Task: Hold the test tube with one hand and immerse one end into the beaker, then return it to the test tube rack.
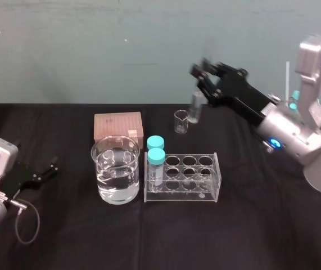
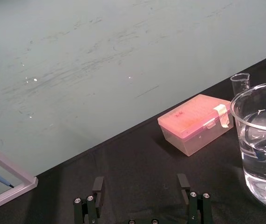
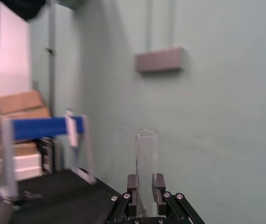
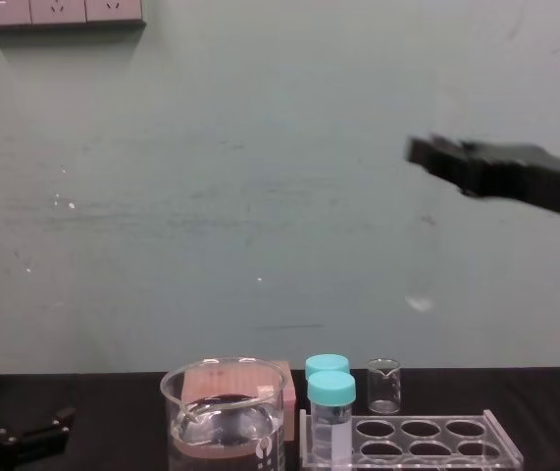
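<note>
Nearest, at the table's left: left gripper (image 1: 46,173), parked, fingers spread wide on nothing. Next, one beaker (image 1: 115,169) of clear liquid, just beside one test tube rack (image 1: 197,179) with two teal-capped vials (image 1: 156,169) at its left end. Behind, one pink box (image 1: 118,126) and one tiny beaker (image 1: 181,121). Farthest and high, right gripper (image 1: 205,76), blurred, clamped on the single test tube (image 3: 146,154): pinched between the fingers (image 3: 159,183), open end past the tips, other end hidden.
</note>
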Controlling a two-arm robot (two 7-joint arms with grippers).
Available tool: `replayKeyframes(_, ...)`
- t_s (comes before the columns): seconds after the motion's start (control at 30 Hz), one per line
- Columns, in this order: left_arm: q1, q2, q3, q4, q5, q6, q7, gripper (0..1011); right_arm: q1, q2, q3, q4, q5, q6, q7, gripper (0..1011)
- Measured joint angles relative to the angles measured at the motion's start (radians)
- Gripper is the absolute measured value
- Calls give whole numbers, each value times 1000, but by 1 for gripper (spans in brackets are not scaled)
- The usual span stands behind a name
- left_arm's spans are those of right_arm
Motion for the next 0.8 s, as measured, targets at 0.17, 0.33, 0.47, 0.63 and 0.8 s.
replayKeyframes(0.17, 0, 0, 0, 0, 0, 0, 0, 1000, 59, -37, -55, 19, 21, -29, 81, 228)
replayKeyframes(0.33, 0, 0, 0, 0, 0, 0, 0, 1000, 89, -62, -106, 40, 43, -33, 141, 228)
replayKeyframes(0.47, 0, 0, 0, 0, 0, 0, 0, 1000, 106, -80, -141, 62, 60, -29, 177, 228)
replayKeyframes(0.63, 0, 0, 0, 0, 0, 0, 0, 1000, 123, -99, -180, 103, 77, -17, 208, 227)
replayKeyframes(0.8, 0, 0, 0, 0, 0, 0, 0, 1000, 141, -111, -215, 157, 79, -11, 219, 228)
